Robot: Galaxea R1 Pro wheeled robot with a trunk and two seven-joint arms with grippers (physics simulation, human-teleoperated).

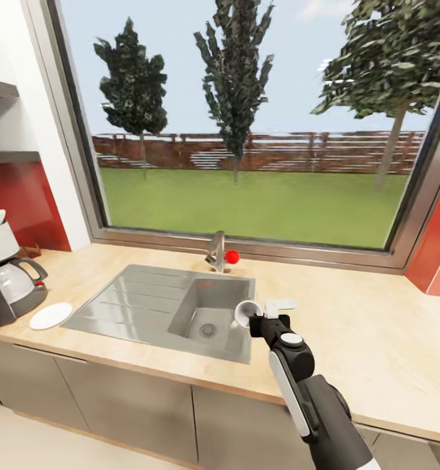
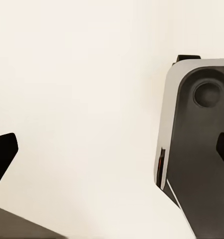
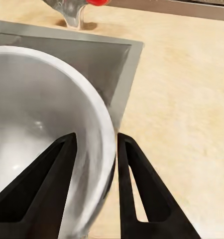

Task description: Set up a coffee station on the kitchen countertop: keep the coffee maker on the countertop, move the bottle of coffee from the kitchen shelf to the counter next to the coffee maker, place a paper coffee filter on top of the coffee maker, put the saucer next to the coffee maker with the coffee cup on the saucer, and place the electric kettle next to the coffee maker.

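Beside the sink [image 1: 148,307], seen from the head, the right pincer [image 1: 258,316] hangs over the basin's right edge, holding the coffee cup [image 1: 243,314] roughly upright with its open mouth facing up. The wooden tabletop [image 1: 350,326] carries the sink, and a faucet [image 1: 216,251] with a red knob [image 1: 232,256] stands just behind the basin, under a wide window [image 1: 246,117]. Well to the left of the sink, at the tabletop's far end, the coffee maker [image 1: 4,274] stands upright with its glass carafe in place, and the white saucer [image 1: 51,316] lies flat between the coffee maker and the sink's drainboard, near both and touching neither. Two shelves [image 1: 4,124] hang on the wall above the coffee maker. From the left wrist, a pale plain surface lies behind a grey-and-white body of the robot [image 2: 196,149], and a dark fingertip of the left pincer [image 2: 2,157] shows at the edge; whether that pincer is apart or together cannot be told. From the right wrist, the two black fingers [image 3: 142,189] of the right pincer are clamped on the coffee cup's [image 3: 42,114] rim, one finger inside the bowl and one outside, with the sink's corner [image 3: 112,64] and the faucet's base [image 3: 72,15] beyond it.
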